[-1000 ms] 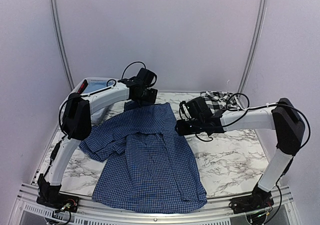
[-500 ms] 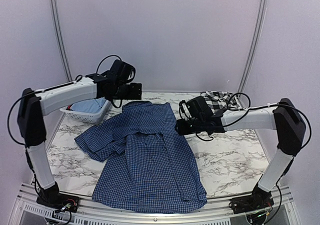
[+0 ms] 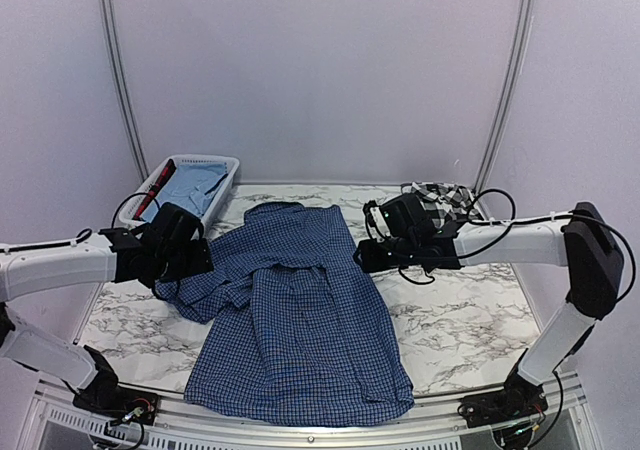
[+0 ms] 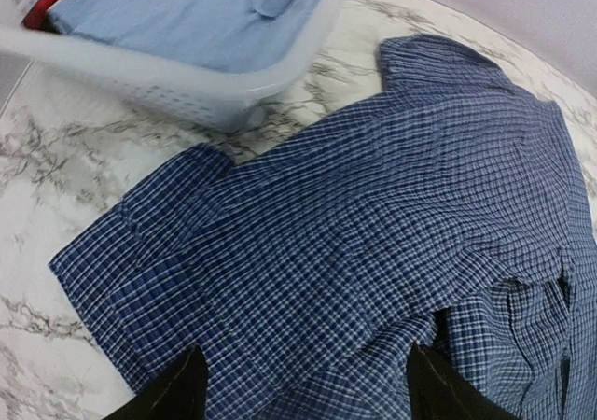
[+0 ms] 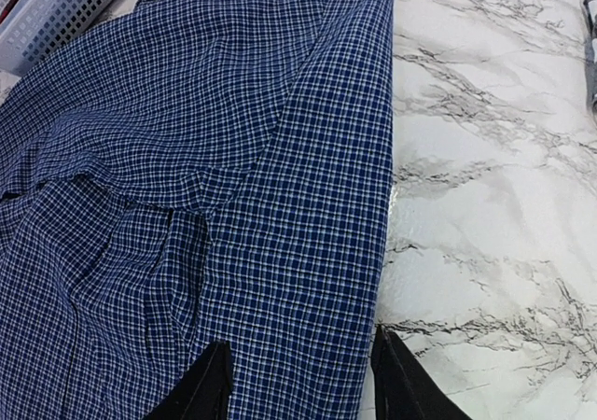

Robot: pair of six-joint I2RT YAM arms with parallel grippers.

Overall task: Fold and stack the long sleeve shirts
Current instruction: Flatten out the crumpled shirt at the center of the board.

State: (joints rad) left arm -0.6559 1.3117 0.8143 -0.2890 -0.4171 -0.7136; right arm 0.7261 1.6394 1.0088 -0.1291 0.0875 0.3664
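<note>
The dark blue checked shirt (image 3: 300,310) lies spread on the marble table, its left sleeve folded across. It fills the left wrist view (image 4: 354,243) and the right wrist view (image 5: 233,215). My left gripper (image 3: 195,262) hovers open over the folded left sleeve, holding nothing; its fingertips (image 4: 177,392) frame the cloth. My right gripper (image 3: 362,255) hovers open over the shirt's right edge, empty; its fingertips (image 5: 210,387) straddle that edge. The black-and-white plaid shirt (image 3: 440,198) lies crumpled at the back right, behind the right arm.
A white slatted basket (image 3: 225,160) with light blue cloth and a red item stands at the back left; its wall (image 4: 140,75) shows close to the shirt's collar. Bare marble table (image 3: 470,320) lies right of the shirt.
My left arm has swung from the back near the basket down and forward to the left, and now hovers over the folded left sleeve. The right gripper has barely shifted.
</note>
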